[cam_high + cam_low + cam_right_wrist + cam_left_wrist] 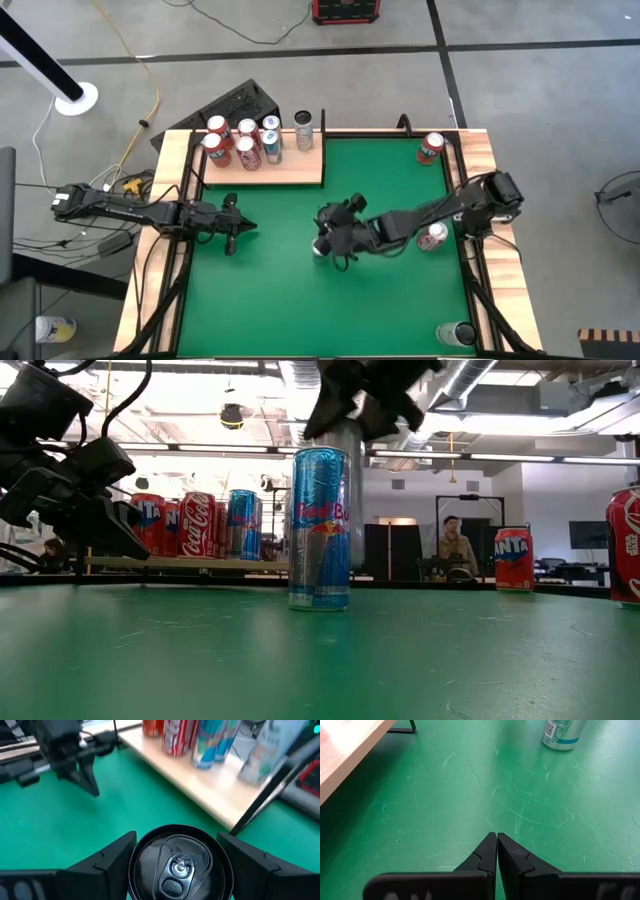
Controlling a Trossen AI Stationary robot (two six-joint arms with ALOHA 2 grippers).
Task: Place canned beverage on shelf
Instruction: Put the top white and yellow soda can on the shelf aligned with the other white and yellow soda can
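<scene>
A slim blue-and-silver canned beverage [319,528] stands upright on the green tabletop near the table's middle; the pull-tab top [179,865] of another, grey can fills my right wrist view. My right gripper [326,240] reaches in from the table's right and is closed around the grey can's upper part. The shelf [296,168], a pale-wood board at the far left of the table, carries several cans [243,143] standing on its far part. My left gripper [497,847] is shut, holds nothing and hovers over the table's left side [235,228]. My right gripper has the can's top end [137,862] pinched between its two fingers [117,852], one on each side of the rim. The fingers slant down at it from the table's right. The can stays upright with its base [319,604] clear of the tabletop.
A red can [430,148] stands at the far right corner, another [432,237] stands by my right arm, and a grey one stands near the right front corner. The shelf's near strip [200,790] is bare wood. Green felt lies between the can and the shelf.
</scene>
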